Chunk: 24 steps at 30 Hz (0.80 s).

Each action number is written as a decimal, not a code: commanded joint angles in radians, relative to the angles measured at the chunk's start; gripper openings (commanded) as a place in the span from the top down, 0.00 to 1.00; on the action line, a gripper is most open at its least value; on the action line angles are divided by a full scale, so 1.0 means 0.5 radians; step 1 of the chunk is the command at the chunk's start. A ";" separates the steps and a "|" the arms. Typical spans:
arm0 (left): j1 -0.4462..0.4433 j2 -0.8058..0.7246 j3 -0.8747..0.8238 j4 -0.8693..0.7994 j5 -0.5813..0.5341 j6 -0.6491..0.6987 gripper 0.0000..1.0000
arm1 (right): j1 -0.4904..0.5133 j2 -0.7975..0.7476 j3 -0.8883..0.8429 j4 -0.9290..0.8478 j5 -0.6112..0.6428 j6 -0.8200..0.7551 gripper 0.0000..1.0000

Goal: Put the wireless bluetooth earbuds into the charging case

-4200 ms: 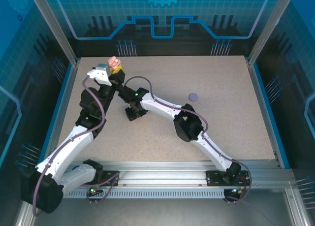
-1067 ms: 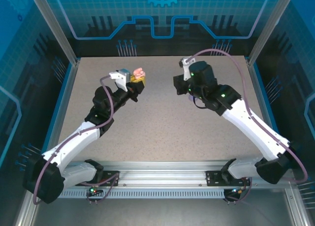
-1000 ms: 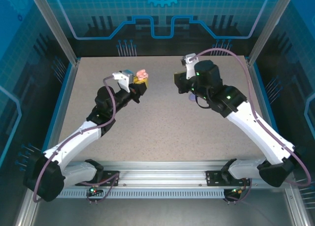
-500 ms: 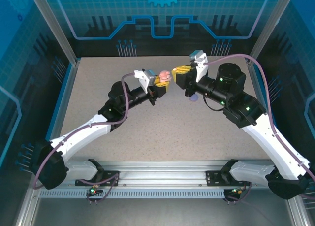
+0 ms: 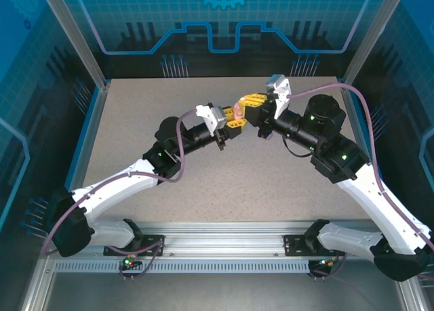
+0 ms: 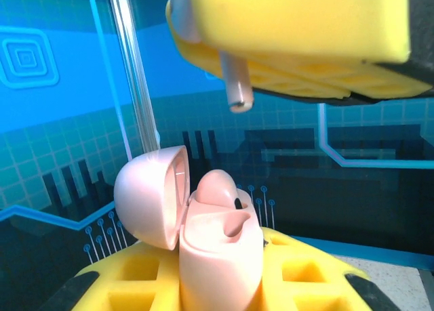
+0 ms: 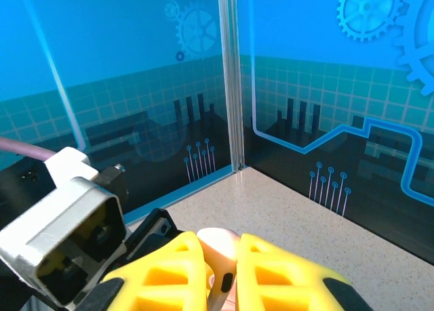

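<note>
Over the far middle of the table, the left gripper and right gripper are facing each other, left one on the left. The case is sitting upright between the left gripper's fingers, its lid hanging open to the left. One earbud is lying in the case. The other earbud is hanging between the right gripper's fingers, just above the case and apart from it.

No legible text, label, brand, number or sign on anything.
</note>
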 commanded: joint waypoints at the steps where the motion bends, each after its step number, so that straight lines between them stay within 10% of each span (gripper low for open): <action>1: -0.025 -0.006 0.045 0.147 -0.094 0.124 1.00 | -0.022 -0.045 -0.026 0.110 -0.003 -0.014 0.86; 24: -0.025 -0.025 0.090 0.047 -0.150 0.127 1.00 | -0.055 -0.045 -0.102 0.055 -0.102 0.028 0.88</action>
